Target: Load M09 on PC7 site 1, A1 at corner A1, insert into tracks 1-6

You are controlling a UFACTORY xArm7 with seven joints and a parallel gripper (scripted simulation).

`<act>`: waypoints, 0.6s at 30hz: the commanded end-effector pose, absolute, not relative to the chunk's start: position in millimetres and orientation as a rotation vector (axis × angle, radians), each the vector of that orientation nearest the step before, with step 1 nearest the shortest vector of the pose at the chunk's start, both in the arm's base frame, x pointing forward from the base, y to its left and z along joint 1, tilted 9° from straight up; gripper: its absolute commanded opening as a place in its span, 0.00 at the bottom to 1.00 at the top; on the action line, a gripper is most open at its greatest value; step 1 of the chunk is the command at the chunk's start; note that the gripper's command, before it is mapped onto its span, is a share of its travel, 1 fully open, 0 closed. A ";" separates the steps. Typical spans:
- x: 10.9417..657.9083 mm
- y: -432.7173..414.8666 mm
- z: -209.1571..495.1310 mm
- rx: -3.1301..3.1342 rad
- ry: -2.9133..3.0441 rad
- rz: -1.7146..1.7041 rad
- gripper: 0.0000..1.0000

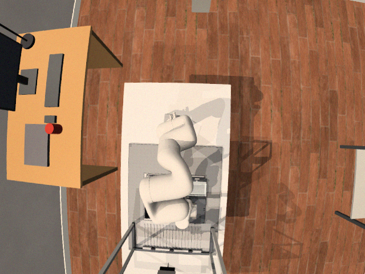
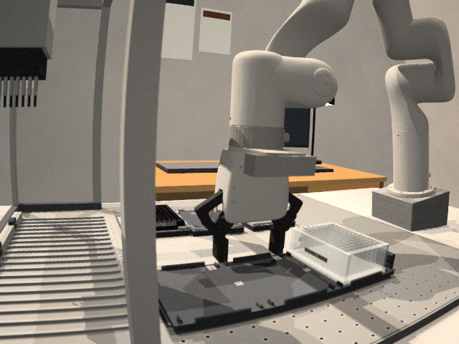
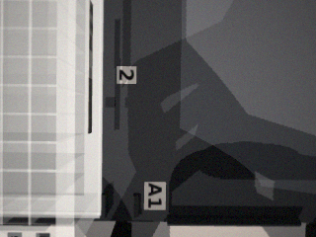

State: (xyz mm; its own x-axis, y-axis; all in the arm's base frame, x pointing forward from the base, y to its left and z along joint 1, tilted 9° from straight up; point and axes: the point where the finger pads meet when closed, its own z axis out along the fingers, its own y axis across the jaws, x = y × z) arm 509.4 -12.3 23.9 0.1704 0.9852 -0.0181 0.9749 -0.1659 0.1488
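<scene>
The dark plate carrier PC7 (image 2: 267, 284) lies on the apron in front of the rails (image 2: 55, 270). The clear deep-well block M09 (image 2: 339, 251) sits on the carrier's right end and looks flat there. It also shows at the left of the wrist view (image 3: 44, 109) and in the top view (image 1: 198, 186). My gripper (image 2: 248, 255) is open and empty. Its fingertips hang low at the carrier's far edge, over the bare site beside the block. The wrist view shows that site's label 2 (image 3: 126, 75) and its A1 mark. The arm hides the gripper in the top view.
A dark plate (image 2: 168, 216) sits in a nest behind the carrier; other nests are partly hidden behind the gripper. A gantry post (image 2: 143, 166) stands close in front, and a pipetting head (image 2: 22, 55) hangs over the rails. The arm's base (image 2: 411, 207) is at the right.
</scene>
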 end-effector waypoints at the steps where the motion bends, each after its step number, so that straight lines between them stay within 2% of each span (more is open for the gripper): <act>1: 511.0 -11.9 25.6 2.301 1.940 0.130 1.00; 18: 510.6 -14.5 25.7 2.301 1.940 0.130 1.00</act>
